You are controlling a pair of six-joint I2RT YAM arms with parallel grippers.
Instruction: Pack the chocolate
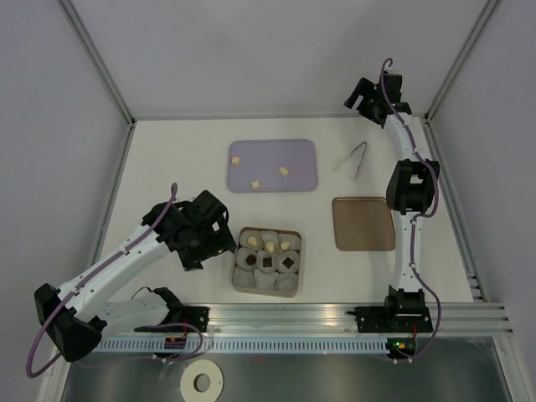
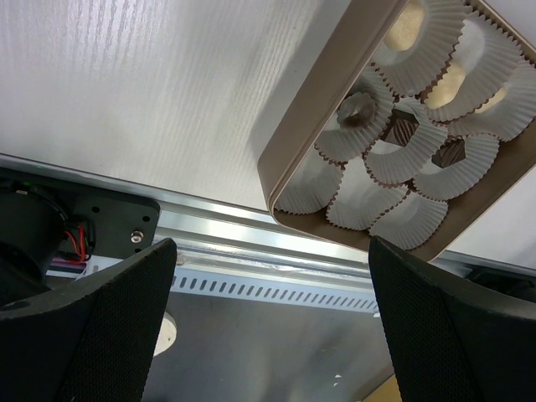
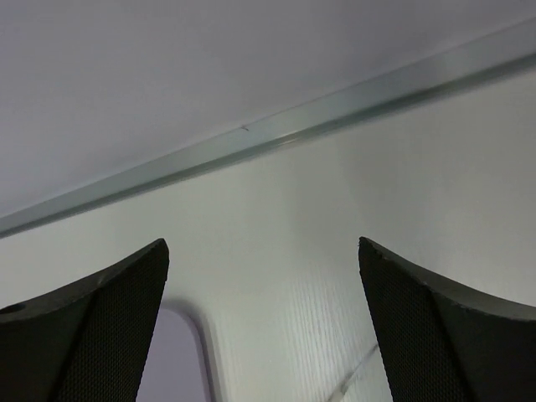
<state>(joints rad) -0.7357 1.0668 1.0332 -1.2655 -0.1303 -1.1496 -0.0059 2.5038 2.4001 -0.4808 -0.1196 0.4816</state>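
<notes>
On the lilac tray [image 1: 301, 155], three pale chocolate pieces [image 1: 284, 171] lay loose, left gripper [image 2: 270, 251] gaped empty beside the cup-lined box [image 2: 306, 126], right gripper [image 3: 261, 243] spread wide, holding nothing.

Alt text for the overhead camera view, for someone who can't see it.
A tan box of nine paper cups sits near centre, six holding chocolate pieces; three cream pieces lie on a lilac tray. Tongs and a brown lid lie to the right.

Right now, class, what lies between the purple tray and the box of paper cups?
Nothing: the top view shows only bare table between the purple tray and the box.
</notes>
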